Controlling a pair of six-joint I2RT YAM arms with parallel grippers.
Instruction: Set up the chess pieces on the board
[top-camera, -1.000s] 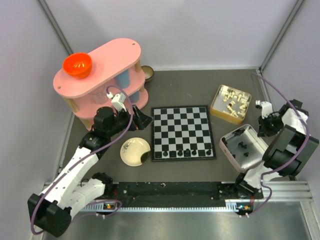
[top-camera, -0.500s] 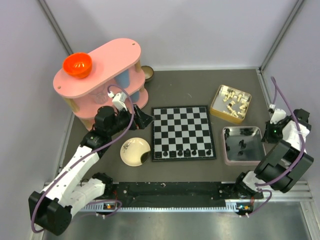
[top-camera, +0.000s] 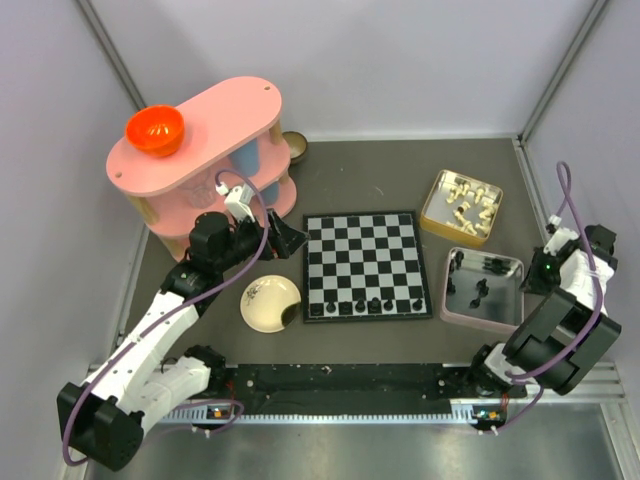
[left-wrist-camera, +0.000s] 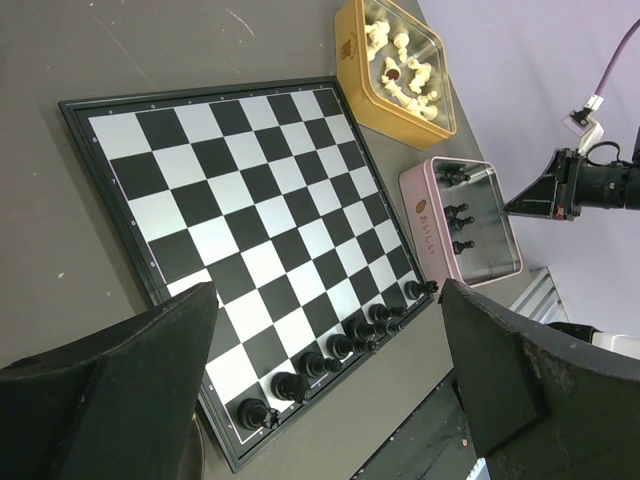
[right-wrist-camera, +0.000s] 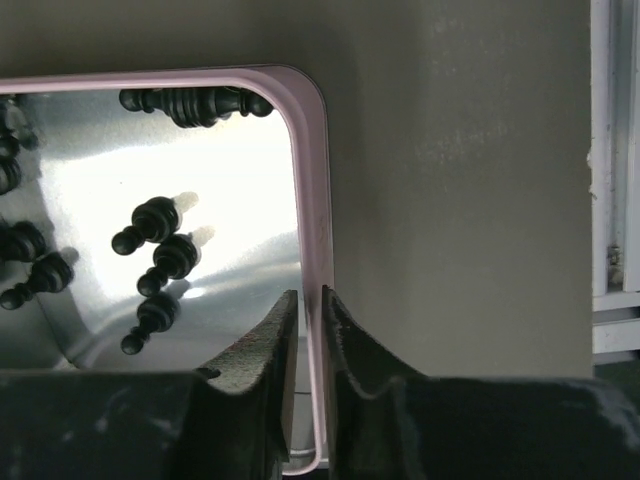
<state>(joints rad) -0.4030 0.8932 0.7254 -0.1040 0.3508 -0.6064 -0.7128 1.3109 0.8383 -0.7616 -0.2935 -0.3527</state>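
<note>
Right of the top view, the pink tin (right-wrist-camera: 312, 200) holds several black chess pieces (right-wrist-camera: 160, 250); the right gripper (right-wrist-camera: 310, 320) pinches its rim. The yellow tin (top-camera: 432, 215) above holds cream chessmen (top-camera: 468, 200). More black ones line the board (top-camera: 365, 262)'s lower edge. The left gripper (left-wrist-camera: 328, 300) gapes wide.

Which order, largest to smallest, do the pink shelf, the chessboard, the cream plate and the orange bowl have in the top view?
1. pink shelf
2. chessboard
3. cream plate and orange bowl: alike; the bowl sits higher, nearer the camera, so unranked.

Dark table (top-camera: 380, 170), board (top-camera: 364, 266) (ctr), cream plate (top-camera: 262, 300), pink tin (top-camera: 445, 295), yellow tin (top-camera: 438, 227), pink shelf unit (top-camera: 215, 130)
</note>
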